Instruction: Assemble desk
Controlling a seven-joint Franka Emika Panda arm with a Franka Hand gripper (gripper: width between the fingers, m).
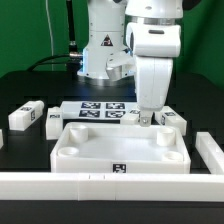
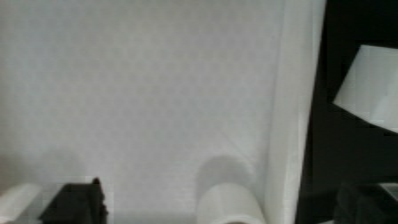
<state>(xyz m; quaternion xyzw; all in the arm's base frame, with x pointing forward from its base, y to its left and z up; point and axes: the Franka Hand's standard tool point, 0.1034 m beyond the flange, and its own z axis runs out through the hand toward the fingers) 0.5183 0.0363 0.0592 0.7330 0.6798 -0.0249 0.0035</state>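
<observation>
Desk top: large white plastic rectangular slab with raised rim point(image 1: 90, 160), lower centre of exterior view.
Left short white block leg point(image 1: 25, 117), middle left.
Right short white block leg point(image 1: 171, 120), middle right.
Two-finger gripper point(image 1: 148, 120): jaws spread wide, gripping nothing, at the slab's far rim.

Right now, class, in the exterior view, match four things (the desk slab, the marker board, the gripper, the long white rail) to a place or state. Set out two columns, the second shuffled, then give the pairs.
Things:
1 desk slab
2 marker board
3 gripper
4 long white rail

Places or states:
A flat on the table, behind the slab
B open, at the slab's far rim, toward the exterior view's right
C along the front of the scene
D mid-table, raised rim up

Pairs: 1-D, 2-A, 3-B, 4-C
</observation>
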